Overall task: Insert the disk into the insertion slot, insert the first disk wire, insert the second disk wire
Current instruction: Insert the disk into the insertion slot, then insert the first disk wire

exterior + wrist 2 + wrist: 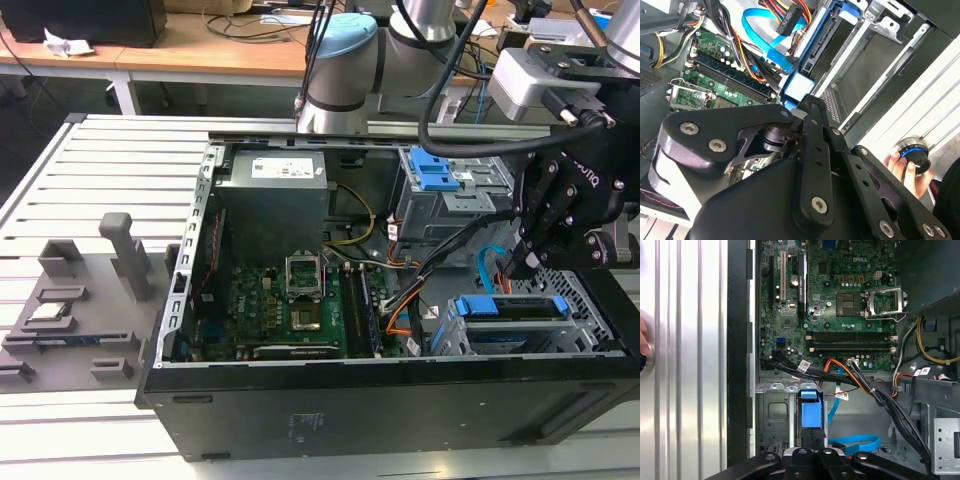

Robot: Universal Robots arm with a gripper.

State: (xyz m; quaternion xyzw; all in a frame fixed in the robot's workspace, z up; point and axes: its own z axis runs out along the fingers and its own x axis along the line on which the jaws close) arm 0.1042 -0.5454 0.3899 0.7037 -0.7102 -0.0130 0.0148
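The disk (510,308), in its bright blue carrier, sits inside the insertion slot (600,325), a grey perforated cage at the case's corner on the exterior view's right. My gripper (522,265) hangs just above the disk's cable end. In the first wrist view its fingers (812,432) are shut together, with the tips against the carrier's blue end (809,412) beside the cage wall (772,410). The second wrist view shows the same blue end (799,86) at the fingertip. A loose blue flat wire (860,444) lies nearby, and a black plug with coloured wires (790,22) hangs free.
A taller grey bay with a blue latch (435,175) stands behind the cage. The power supply (275,190) and the motherboard (290,300) take up the case's left half in the exterior view. Cable bundles (880,395) cross near the cage. A person's hand (905,165) holds a knob outside the case. A grey fixture (70,310) lies outside the case, at the exterior view's left.
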